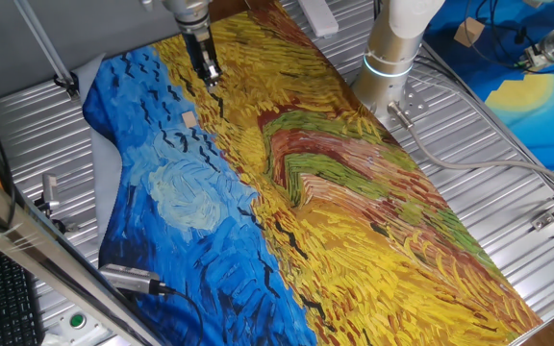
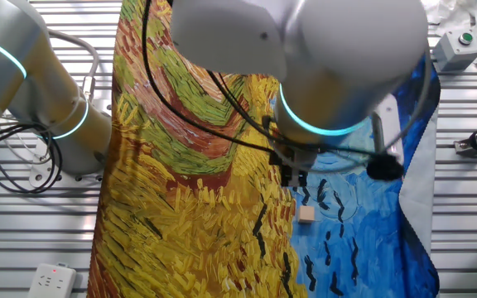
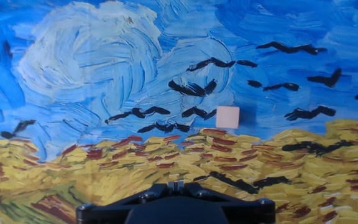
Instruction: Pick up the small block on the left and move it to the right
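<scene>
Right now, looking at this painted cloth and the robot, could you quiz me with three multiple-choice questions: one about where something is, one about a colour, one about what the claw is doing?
1. Where does the small block lie on the painted cloth?
A. On the blue sky part, near the edge of the yellow field
B. In the middle of the yellow field
C. On the bare metal table

2. What colour is the small block?
A. Bright red
B. Light tan
C. Black

3. What is the claw doing?
A. Carrying the block
B. Pressing on the block
C. Hanging above the cloth, apart from the block, holding nothing

Answers:
1. A, since the hand view shows blue paint around it, with yellow strokes just below.
2. B, since it is pale wood in every view.
3. C, since one fixed view shows the block lying apart from the claw's tips.
</scene>
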Action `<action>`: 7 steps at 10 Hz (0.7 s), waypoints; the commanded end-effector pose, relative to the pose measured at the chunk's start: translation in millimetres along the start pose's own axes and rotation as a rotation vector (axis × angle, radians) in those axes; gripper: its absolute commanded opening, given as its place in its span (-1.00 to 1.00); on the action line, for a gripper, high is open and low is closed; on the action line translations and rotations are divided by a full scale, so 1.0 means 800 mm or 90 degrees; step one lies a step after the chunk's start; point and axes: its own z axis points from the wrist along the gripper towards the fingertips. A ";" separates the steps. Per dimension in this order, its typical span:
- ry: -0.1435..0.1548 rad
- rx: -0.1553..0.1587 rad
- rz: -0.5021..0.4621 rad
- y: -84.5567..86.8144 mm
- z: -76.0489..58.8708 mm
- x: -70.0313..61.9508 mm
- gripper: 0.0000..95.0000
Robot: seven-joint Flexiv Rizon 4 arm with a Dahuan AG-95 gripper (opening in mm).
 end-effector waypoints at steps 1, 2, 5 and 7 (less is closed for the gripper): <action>0.027 0.012 0.025 0.001 -0.001 0.000 -1.00; 0.029 0.016 0.030 0.001 -0.001 0.000 -1.00; 0.027 0.030 0.092 0.001 -0.001 0.000 -1.00; 0.025 0.040 0.120 0.001 -0.001 0.000 -1.00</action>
